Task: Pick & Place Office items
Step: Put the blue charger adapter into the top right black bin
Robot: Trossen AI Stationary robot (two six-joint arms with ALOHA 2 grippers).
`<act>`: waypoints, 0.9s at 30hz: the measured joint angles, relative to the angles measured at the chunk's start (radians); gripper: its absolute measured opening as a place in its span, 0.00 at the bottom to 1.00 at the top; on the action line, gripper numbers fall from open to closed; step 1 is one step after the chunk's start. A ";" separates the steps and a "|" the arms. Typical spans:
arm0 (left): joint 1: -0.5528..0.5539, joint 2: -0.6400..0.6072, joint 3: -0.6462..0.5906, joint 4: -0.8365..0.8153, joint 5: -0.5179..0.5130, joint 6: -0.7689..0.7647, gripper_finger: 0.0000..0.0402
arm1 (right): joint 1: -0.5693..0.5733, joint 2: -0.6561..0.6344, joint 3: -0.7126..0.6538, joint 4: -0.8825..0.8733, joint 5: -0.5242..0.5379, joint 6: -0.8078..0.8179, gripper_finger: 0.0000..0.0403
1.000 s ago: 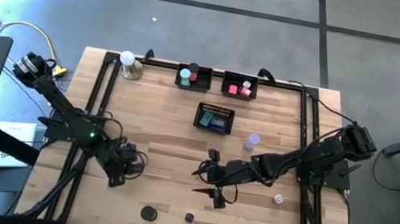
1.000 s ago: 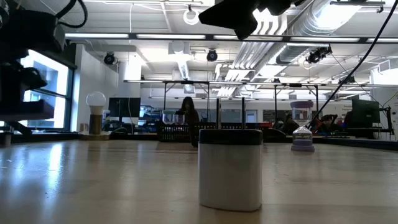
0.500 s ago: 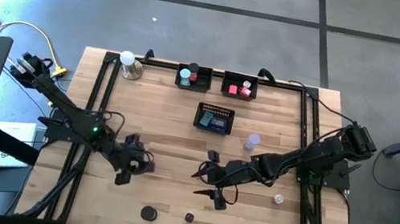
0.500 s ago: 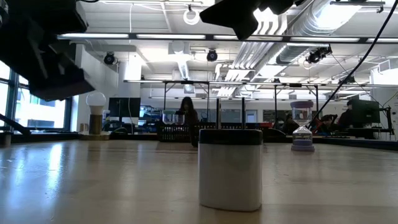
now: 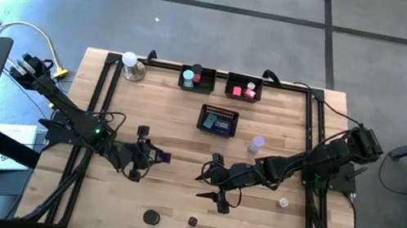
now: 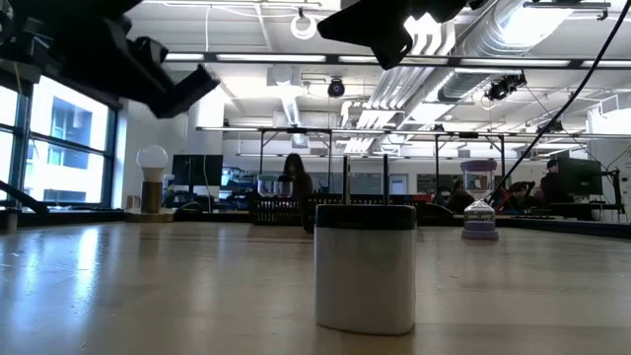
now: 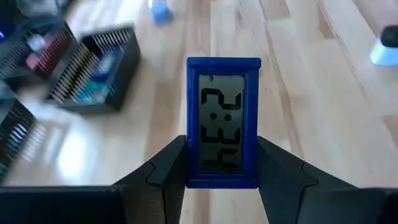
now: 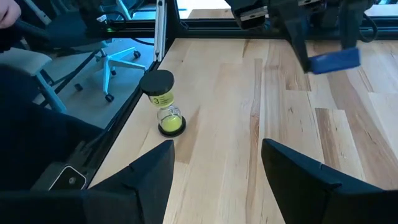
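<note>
Two grippers are over the table. Left gripper (image 7: 222, 165) is pinching a blue clock (image 7: 223, 122) by its long sides, display facing the wrist camera; gripping the narrow frame edges is likely keeping the face unobstructed and the piece square for release. In the high view the clock (image 5: 164, 157) is hanging above the wood, left of centre, well apart from the trays.

Right gripper (image 5: 218, 186) is hovering near mid-table with fingers (image 8: 146, 171) spread and nothing between them, apparently waiting.

Three mesh trays (image 5: 218, 121) are sitting toward the far edge; the middle one is holding blue pieces, so it is probably the clock's destination. A lavender timer (image 5: 255, 144) is standing beside that tray. A yellow timer (image 8: 165, 106) and a small black-topped block (image 5: 151, 217) are sitting on the near part of the table, unsorted.

Judgement: carry step in progress, several items left.
</note>
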 joint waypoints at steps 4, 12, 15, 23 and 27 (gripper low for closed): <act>0.000 0.000 0.000 0.060 -0.067 0.093 0.38 | 0.000 0.000 0.000 0.000 0.000 0.000 0.57; 0.000 0.000 0.000 0.106 -0.195 0.201 0.38 | 0.000 0.000 0.000 0.000 0.056 0.048 0.57; 0.000 0.000 0.000 0.109 -0.220 0.231 0.38 | -0.003 0.000 0.000 0.000 0.102 0.075 0.57; 0.000 0.001 0.000 0.111 -0.328 0.272 0.38 | -0.044 0.000 0.000 0.004 0.162 0.196 0.57; 0.000 0.002 0.000 0.143 -0.355 0.316 0.38 | -0.069 0.000 0.000 0.004 0.163 0.235 0.57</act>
